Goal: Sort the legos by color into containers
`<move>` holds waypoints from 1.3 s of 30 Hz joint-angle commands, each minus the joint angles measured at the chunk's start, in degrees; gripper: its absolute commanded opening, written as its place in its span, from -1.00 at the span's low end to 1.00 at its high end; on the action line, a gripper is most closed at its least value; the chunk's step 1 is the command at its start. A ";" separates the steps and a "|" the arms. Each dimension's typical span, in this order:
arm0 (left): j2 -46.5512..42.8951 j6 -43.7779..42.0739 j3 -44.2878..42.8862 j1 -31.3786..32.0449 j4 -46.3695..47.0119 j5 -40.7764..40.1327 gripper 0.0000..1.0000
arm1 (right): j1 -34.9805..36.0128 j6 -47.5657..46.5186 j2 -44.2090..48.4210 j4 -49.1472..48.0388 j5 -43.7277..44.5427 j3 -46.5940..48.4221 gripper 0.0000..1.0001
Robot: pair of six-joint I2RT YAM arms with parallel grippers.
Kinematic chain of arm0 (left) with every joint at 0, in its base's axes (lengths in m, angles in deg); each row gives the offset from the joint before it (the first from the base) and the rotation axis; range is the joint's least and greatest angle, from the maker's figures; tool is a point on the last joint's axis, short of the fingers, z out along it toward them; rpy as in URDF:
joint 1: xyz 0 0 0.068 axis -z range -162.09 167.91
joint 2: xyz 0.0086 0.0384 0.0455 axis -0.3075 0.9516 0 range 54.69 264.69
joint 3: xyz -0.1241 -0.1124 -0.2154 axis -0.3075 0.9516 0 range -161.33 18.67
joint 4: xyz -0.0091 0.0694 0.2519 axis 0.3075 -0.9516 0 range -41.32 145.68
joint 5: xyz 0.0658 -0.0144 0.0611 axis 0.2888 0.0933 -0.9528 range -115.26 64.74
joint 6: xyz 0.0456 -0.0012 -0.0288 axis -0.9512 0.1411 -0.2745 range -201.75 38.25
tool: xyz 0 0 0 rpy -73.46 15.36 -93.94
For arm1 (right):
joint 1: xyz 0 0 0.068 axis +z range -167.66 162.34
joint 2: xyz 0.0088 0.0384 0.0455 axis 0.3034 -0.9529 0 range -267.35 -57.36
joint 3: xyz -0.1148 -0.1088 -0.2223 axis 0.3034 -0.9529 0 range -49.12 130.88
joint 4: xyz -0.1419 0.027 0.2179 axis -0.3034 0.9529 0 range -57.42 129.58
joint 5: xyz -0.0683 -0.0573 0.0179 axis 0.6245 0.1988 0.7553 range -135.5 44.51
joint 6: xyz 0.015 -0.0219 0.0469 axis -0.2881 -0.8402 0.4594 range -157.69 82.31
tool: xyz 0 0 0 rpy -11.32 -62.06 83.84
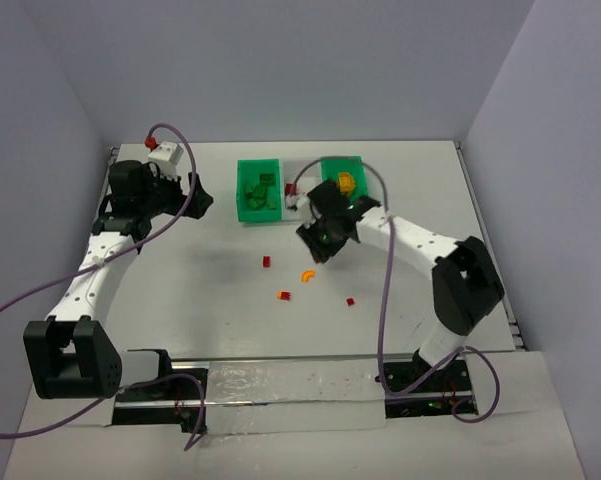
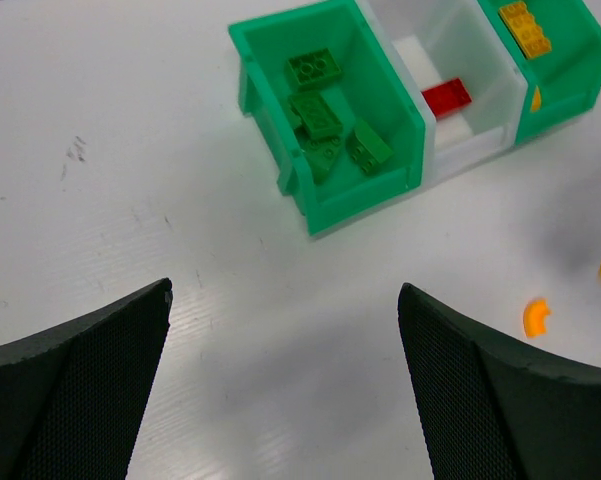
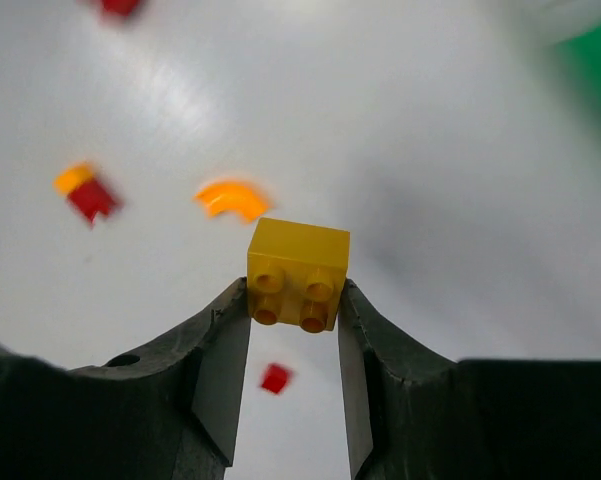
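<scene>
Top view: on the white counter point(image 1: 210, 290), three joined plastic bins point(image 1: 260, 216), green-white-green, sit at 12 o'clock. Loose red and orange pieces point(image 1: 283, 295) lie in open room at the centre, with the right hand point(image 1: 315, 247) at their 12 o'clock.

Left wrist: the left hand point(image 2: 280, 400) gapes wide and is empty. Green studded bricks point(image 2: 325, 120) lie in the nearest green bin.

Right wrist: the right hand pinches a yellow four-stud plastic brick point(image 3: 298, 262).

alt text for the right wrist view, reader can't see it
The right gripper pinches a yellow brick, studs facing the camera, above the white table. Blurred beneath lie an orange curved piece and small red bits.
</scene>
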 commanded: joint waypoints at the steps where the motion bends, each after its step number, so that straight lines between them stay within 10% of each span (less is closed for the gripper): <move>1: 1.00 -4.69 -2.49 2.16 -2.87 7.52 0.98 | -11.10 -2.74 1.72 -1.44 3.16 12.94 -1.00; 13: 2.78 -9.53 -2.16 17.76 -2.13 -1.03 0.99 | -19.04 -2.70 -16.90 -4.70 5.75 29.85 -0.88; 27: 1.87 -14.98 0.34 20.19 -4.20 1.90 0.96 | -18.65 -4.23 -16.59 -4.93 2.76 27.91 0.72; 39: -0.18 -6.35 -1.61 7.71 -4.30 18.85 0.86 | -6.61 -15.08 3.84 1.07 -14.31 3.83 0.61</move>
